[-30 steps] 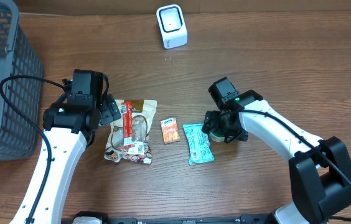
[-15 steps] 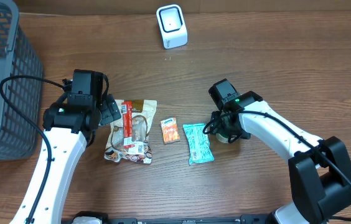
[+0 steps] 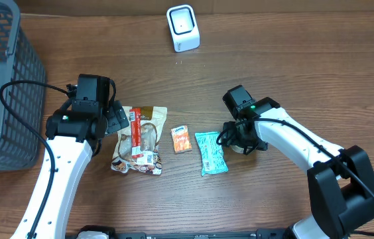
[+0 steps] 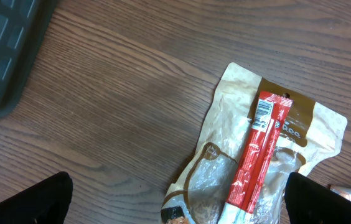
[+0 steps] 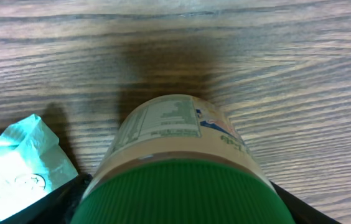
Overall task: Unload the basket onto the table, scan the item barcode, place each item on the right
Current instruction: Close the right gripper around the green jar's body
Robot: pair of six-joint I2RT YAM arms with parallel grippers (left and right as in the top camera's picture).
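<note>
Right end effector (image 3: 241,141) shifted around green-lidded jar (image 5: 182,180), grip unclear; left end effector (image 4: 178,200) wide, unmoved.

A brown wooden table (image 3: 293,60) is seen filling every view, with the grain running along its long edges and darker streaks noted in the boards. A thin dark strip is shown past the far edge. Even overhead light is recorded, with soft, short shadows.

Jar (image 5: 175,143) fills the space between the right gripper (image 3: 242,141) fingers, teal packet (image 5: 10,171) just beside one finger, bare table (image 5: 300,56) ahead; left gripper (image 4: 175,208) has pouch (image 4: 225,168) ahead-right, basket (image 4: 1,50) ahead-left.
</note>
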